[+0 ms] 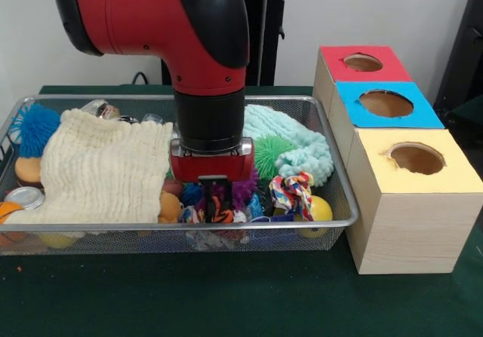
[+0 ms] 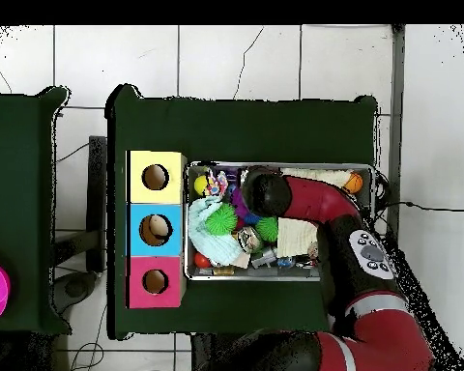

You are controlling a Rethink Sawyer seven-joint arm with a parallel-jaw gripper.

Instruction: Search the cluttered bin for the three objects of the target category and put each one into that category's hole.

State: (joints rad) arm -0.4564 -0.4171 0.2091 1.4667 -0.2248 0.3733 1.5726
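Wide, shallow silver wire-mesh bin across left and centre of front view, rounded metal rim, filled to brim. Inside: cream knit cloth over left half, blue spiky ball at upper left corner, mint fuzzy cloth at upper right, green spiky ball just beside it, rope knot and yellow ball at lower right. Red arm down from top of frame, gripper low among small toys at bin's centre; fingers buried in clutter, so open or closed cannot tell. Right of bin, three boxes in a row: red uppermost, blue in middle, yellow lowest, each with round hole on top. In overhead view, bin at centre, boxes touching its left edge.
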